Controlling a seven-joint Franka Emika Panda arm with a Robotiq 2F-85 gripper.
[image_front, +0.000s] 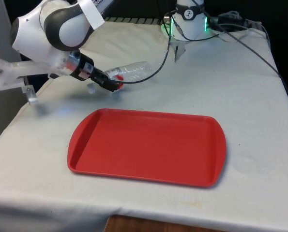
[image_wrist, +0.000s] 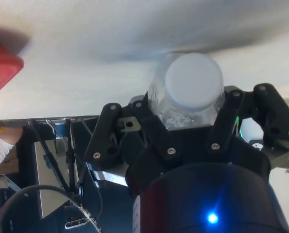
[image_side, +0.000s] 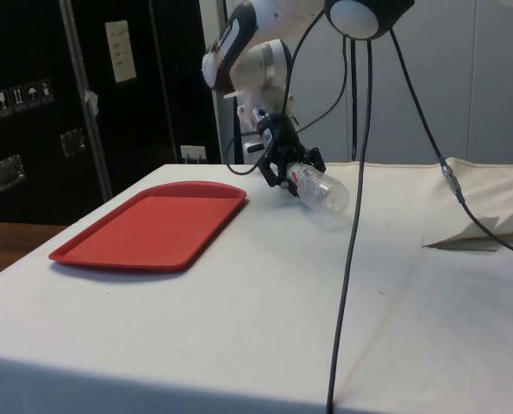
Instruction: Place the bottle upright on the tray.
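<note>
My black two-finger gripper point(image_front: 115, 86) is clamped on the cap end of the clear plastic bottle point(image_front: 133, 71), fingers point(image_wrist: 228, 119) pressed to both its sides. Bottle is lying on its side on the white cloth-covered table point(image_front: 250, 96), just beyond the far edge of the flat red plastic tray point(image_front: 146, 147). Tray holds nothing. Bottle looks empty.

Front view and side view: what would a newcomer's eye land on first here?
The big red tray lies bare in the middle of the white cloth. Behind it, toward the front view's left, the gripper is shut on the neck end of a clear bottle, which is lying on its side on the cloth and off the tray. A black cable hangs across the side view.
</note>
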